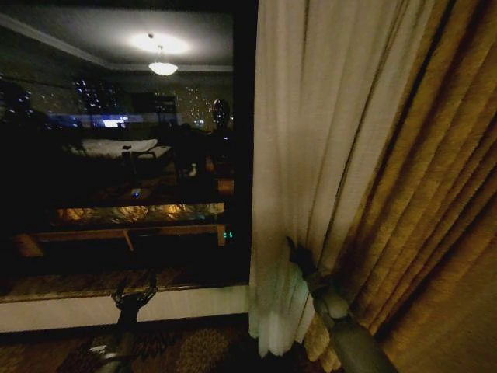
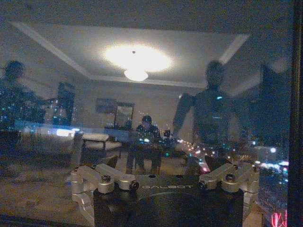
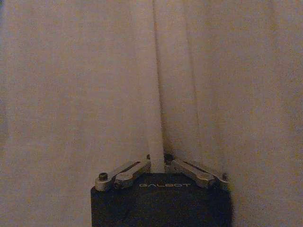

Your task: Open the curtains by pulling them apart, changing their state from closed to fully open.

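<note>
Glass fills the left half of the head view: a dark window pane (image 1: 124,155) mirroring a lit ceiling lamp and a room behind. Low in the lower left of that view, the left gripper (image 1: 133,295) hangs in front of the pale sill (image 1: 93,309), fingers spread wide and empty, well apart from any fabric. The left wrist view shows the same spread linkages facing bare glass.

Moving right past the black window frame (image 1: 242,140), the sheer cream-white pleated curtain panel (image 1: 311,132) hangs from the top of the frame to the floor, still spread out just right of centre. Its long axis runs vertically, with the pleats falling straight down. Beside it on the far right hang the thicker golden-yellow opaque drapes (image 1: 435,233), touching the sheer panel along its right edge.

At lower centre-right, the right gripper (image 1: 299,260) is pressed into the sheer panel's lower part, its arm rising from the bottom edge. In the right wrist view the right gripper (image 3: 157,163) has its fingers drawn in narrow, pinching a single vertical fold of the curtain (image 3: 156,94), which runs straight up from the fingertips.

By my judgement the right arm is plainly the nearer one, already holding a fold of the still spread-out sheer, so more travel remains on this side.
</note>
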Controlling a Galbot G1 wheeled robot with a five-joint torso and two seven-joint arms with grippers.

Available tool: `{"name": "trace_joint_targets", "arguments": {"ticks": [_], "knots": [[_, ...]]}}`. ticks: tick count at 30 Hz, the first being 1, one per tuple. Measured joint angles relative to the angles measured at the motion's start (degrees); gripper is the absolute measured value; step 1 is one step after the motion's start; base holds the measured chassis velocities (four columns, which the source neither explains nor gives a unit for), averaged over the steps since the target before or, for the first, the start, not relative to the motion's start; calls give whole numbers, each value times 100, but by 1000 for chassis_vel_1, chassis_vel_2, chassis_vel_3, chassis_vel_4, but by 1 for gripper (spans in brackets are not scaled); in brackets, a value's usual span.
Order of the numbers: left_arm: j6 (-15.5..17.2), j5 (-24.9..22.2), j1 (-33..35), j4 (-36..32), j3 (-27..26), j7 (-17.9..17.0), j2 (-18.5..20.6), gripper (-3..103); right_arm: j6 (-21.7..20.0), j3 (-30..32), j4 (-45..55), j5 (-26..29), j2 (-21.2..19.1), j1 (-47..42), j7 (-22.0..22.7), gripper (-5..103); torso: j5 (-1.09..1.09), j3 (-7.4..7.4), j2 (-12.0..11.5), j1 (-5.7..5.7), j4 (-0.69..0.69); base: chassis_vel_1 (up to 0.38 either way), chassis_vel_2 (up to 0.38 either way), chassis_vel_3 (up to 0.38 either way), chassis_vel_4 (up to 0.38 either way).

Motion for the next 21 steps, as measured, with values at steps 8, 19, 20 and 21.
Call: {"name": "trace_joint_targets", "arguments": {"ticks": [8, 19, 20, 21], "knots": [[0, 0, 0, 0, -1, 0, 0, 100, -77, 655, -648, -121, -159, 197, 466, 0, -1, 0, 0, 0, 0, 0, 0, 0, 0], [0, 0, 0, 0, 0, 1, 0, 100, -498, 942, -632, -558, -286, 99, 1273, 0, 0, 0, 1, 0, 0, 0, 0, 0, 0], [0, 0, 0, 0, 0, 1, 0, 100, -525, 926, -552, -522, -278, 62, 1297, 0, 0, 0, 1, 0, -1, 0, 0, 0, 0], [0, 0, 0, 0, 0, 1, 0, 100, -526, 915, -521, -501, -273, 48, 1297, 0, 0, 0, 0, 0, -1, 0, 0, 0, 0]]}}
